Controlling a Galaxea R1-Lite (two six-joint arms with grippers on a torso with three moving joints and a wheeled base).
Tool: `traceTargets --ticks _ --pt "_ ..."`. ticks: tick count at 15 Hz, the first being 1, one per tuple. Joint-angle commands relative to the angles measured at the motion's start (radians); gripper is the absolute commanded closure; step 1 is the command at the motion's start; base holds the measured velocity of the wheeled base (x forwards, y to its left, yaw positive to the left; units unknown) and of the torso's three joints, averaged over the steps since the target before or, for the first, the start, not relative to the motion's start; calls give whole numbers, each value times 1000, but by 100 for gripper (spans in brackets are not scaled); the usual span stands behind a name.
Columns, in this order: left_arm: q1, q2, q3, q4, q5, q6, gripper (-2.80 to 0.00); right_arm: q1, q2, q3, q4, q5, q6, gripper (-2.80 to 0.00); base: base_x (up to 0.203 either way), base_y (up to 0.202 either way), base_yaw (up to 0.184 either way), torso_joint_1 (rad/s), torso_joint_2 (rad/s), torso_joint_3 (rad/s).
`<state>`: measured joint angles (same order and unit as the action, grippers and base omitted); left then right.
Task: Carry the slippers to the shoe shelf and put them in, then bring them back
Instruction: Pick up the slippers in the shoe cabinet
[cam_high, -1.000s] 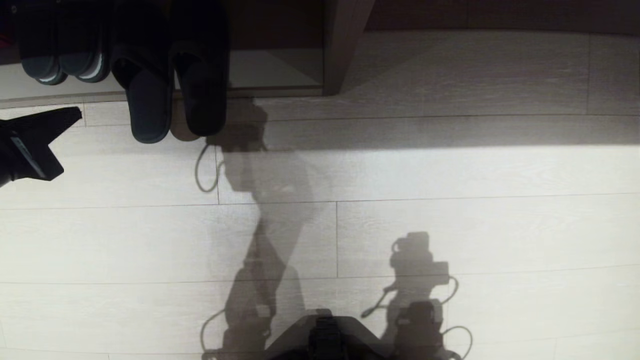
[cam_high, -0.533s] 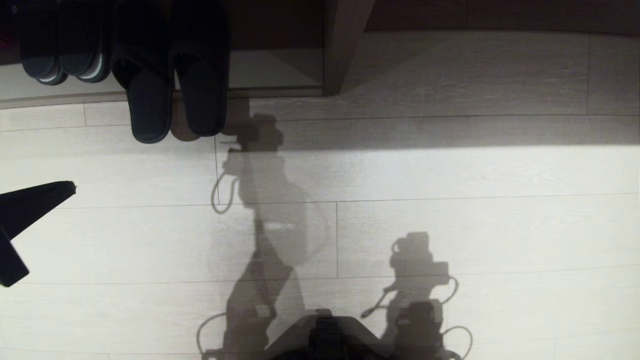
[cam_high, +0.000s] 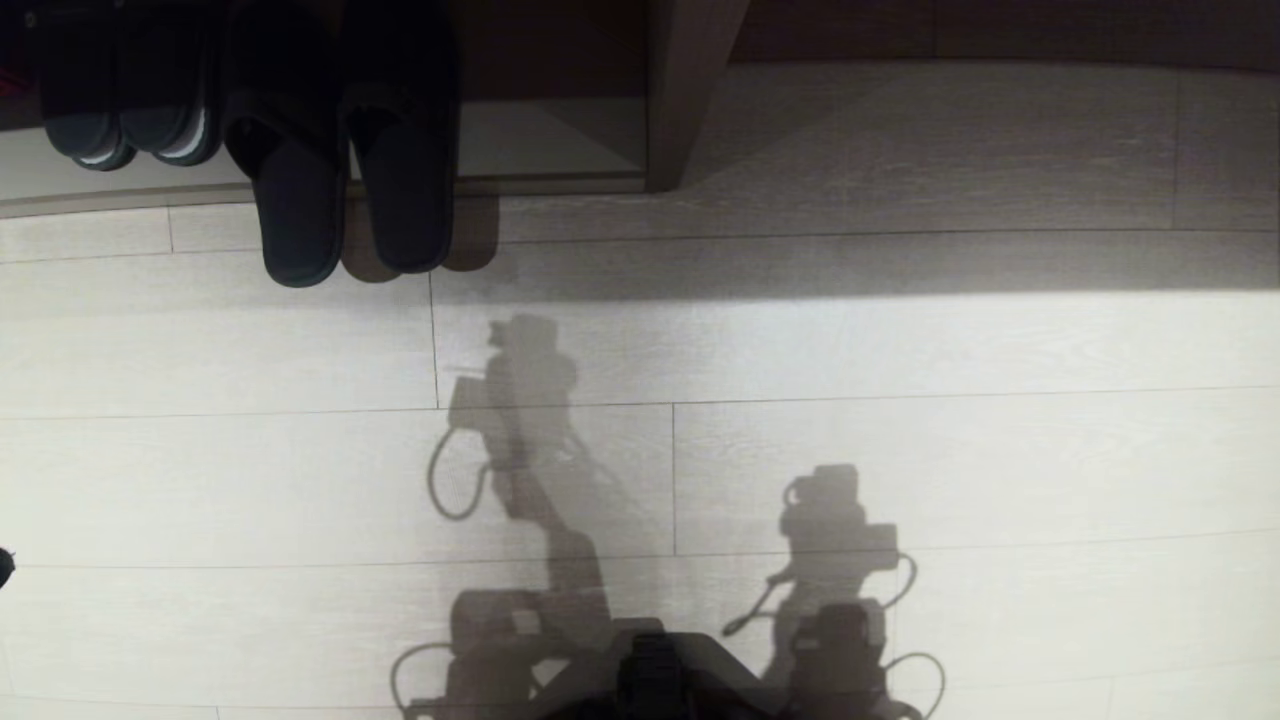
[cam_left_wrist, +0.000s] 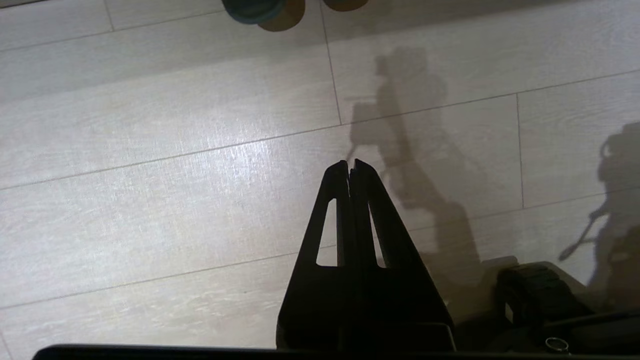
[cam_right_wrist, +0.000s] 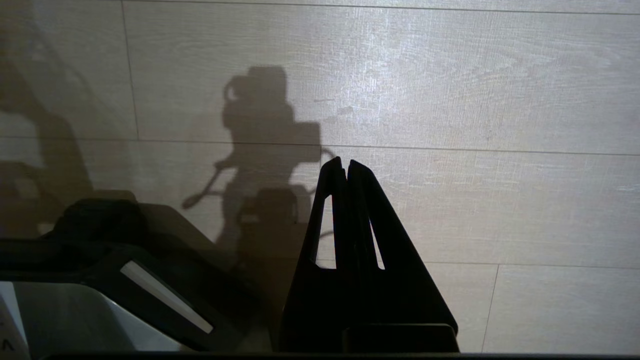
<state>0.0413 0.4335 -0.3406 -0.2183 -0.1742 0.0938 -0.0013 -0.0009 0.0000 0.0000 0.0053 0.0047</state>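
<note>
I have drawn my left gripper (cam_left_wrist: 350, 165) back off the shelf front; in the head view only a sliver of it shows at the left edge. Its jaws are pressed together, empty. The charcoal-black fabric slippers (cam_high: 345, 180) sit in the pale grey wood-grain shoe shelf (cam_high: 560, 140), heels overhanging the floor (cam_high: 900, 450). Right gripper (cam_right_wrist: 346, 165) parked, jaws closed. I judge the put-in done; fetching back comes next

Left claw (cam_left_wrist: 351, 167) closed; right claw (cam_right_wrist: 346, 167) closed
</note>
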Motion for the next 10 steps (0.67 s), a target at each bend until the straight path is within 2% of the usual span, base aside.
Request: traceTargets --ticks 1,5,8,10 --pt "15 -151 89 -9 18 -4 0 0 -1 0 0 1 0 0 0 0 0 0 0 0" --pt "-10 -226 168 -1 114 6 0 0 -1 0 0 1 0 0 0 0 0 0 0 0" --pt "-33 -306 295 0 226 13 0 1 -1 0 0 1 0 0 0 0 0 0 0 0" --pt "-35 -344 341 21 238 21 0 0 -1 0 0 1 0 0 0 0 0 0 0 0"
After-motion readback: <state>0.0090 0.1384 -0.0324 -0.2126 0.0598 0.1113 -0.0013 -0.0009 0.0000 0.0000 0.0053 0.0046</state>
